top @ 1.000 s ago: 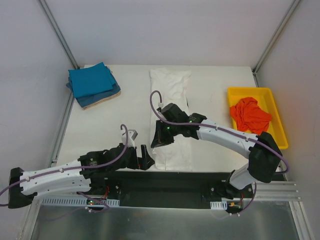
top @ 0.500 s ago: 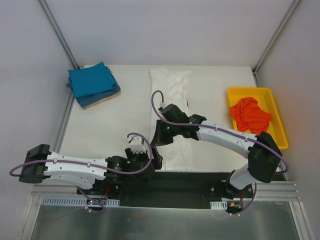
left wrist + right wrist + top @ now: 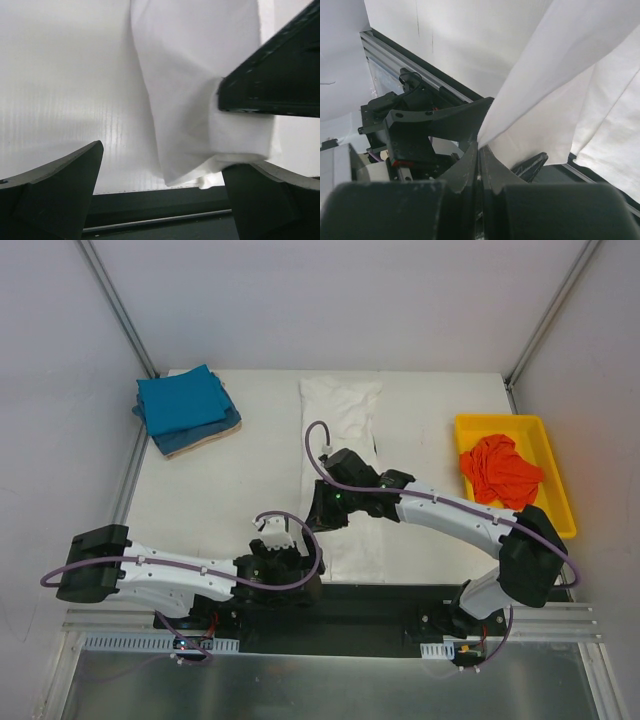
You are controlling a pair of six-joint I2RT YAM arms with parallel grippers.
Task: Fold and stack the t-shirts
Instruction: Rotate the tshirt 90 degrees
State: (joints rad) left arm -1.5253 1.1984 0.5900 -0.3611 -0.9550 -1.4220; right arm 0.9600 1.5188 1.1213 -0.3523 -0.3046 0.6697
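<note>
A white t-shirt (image 3: 342, 430), folded into a long strip, lies down the middle of the table. My right gripper (image 3: 322, 518) is shut on its left edge and lifts that edge a little; in the right wrist view the jaws (image 3: 480, 146) pinch the white cloth (image 3: 560, 90). My left gripper (image 3: 303, 582) is open at the shirt's near left corner. In the left wrist view that corner (image 3: 200, 115) hangs between its spread fingers (image 3: 55, 190). Folded teal-blue shirts (image 3: 182, 402) lie on a tan one (image 3: 222, 430) at the far left. An orange-red shirt (image 3: 500, 470) lies crumpled in the tray.
The yellow plastic tray (image 3: 560, 485) stands at the right edge of the table. The black rail of the arm bases (image 3: 360, 605) runs along the near edge, just below the shirt's end. Grey walls close in the table on three sides.
My left arm has swung right and its gripper has come in to the white shirt's near left corner. My right gripper has stayed shut on the shirt's edge, almost still.
</note>
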